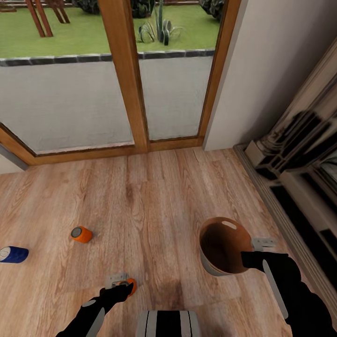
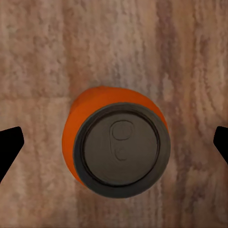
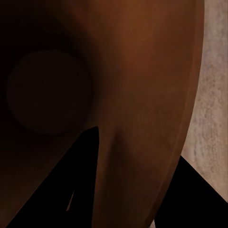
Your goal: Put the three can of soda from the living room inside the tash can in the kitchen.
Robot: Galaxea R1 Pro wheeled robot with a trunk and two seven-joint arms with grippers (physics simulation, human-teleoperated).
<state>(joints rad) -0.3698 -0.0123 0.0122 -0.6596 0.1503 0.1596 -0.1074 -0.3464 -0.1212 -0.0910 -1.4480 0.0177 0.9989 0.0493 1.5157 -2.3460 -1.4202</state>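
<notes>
An orange soda can (image 1: 132, 283) stands upright on the wood floor, its dark grey top (image 2: 121, 148) facing the left wrist camera. My left gripper (image 1: 120, 286) hangs right above it, open, with a fingertip (image 2: 9, 147) on either side and apart from the can. A second orange can (image 1: 82, 234) and a dark blue can (image 1: 13, 254) stand upright further left. The tash can (image 1: 222, 245), pale outside and brown inside (image 3: 133, 85), is held by its rim in my right gripper (image 1: 255, 256), one finger (image 3: 78, 190) inside the wall and one outside.
Wood-framed glass doors (image 1: 124, 93) stand ahead, with a garden behind them. A white wall (image 1: 271, 70) and a pale fireplace surround (image 1: 299, 159) run along the right. The robot's base (image 1: 168, 324) shows at the lower edge.
</notes>
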